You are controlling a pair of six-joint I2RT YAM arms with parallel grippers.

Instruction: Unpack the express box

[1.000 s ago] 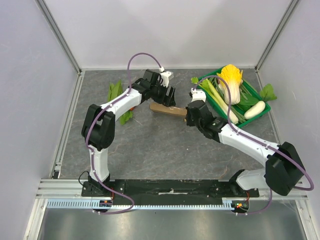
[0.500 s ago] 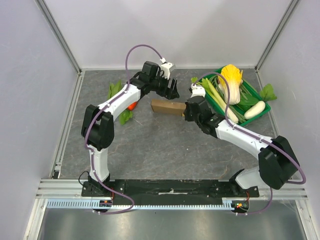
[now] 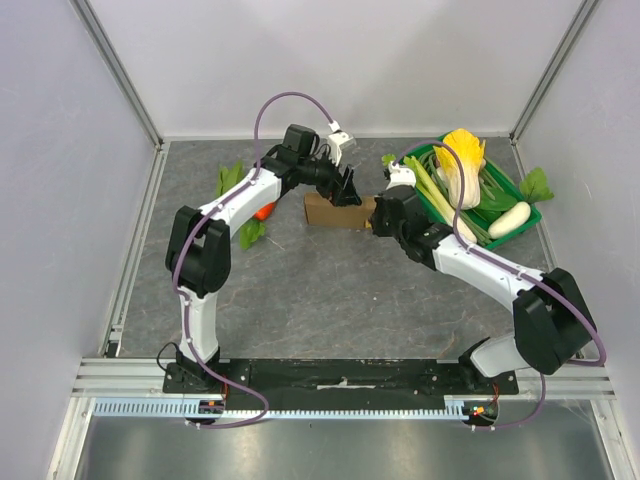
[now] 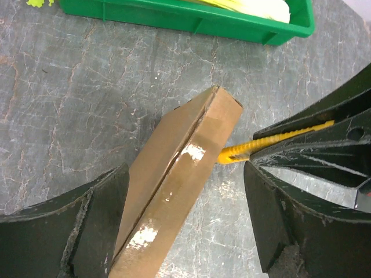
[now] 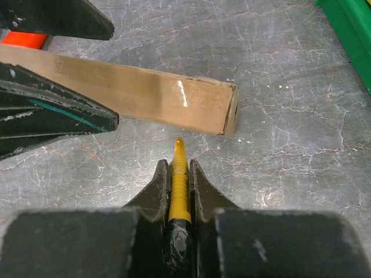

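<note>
The express box [image 3: 335,212], thin brown cardboard, sits at the table's middle back, with a seam running along its upper face [image 4: 179,179]. My left gripper [image 3: 348,188] hangs over it, open, one finger on each side [image 4: 182,174]; the left finger lies close against the box and the right finger stands apart. My right gripper [image 3: 378,215] is shut on a yellow ribbed tool [image 5: 179,174]. The tool's tip points at the box's long side [image 5: 145,92] near its right end and stops just short of it.
A green crate [image 3: 510,232] holding cabbage [image 3: 462,160], leeks and a white radish [image 3: 510,218] stands at the back right, close to the right arm. Leafy greens [image 3: 232,180] and an orange piece [image 3: 264,211] lie left of the box. Walls enclose the table.
The box has shifted toward the back and now stands higher. The left gripper swung over it and straddles it. The right gripper followed with the yellow tool, staying shut.
</note>
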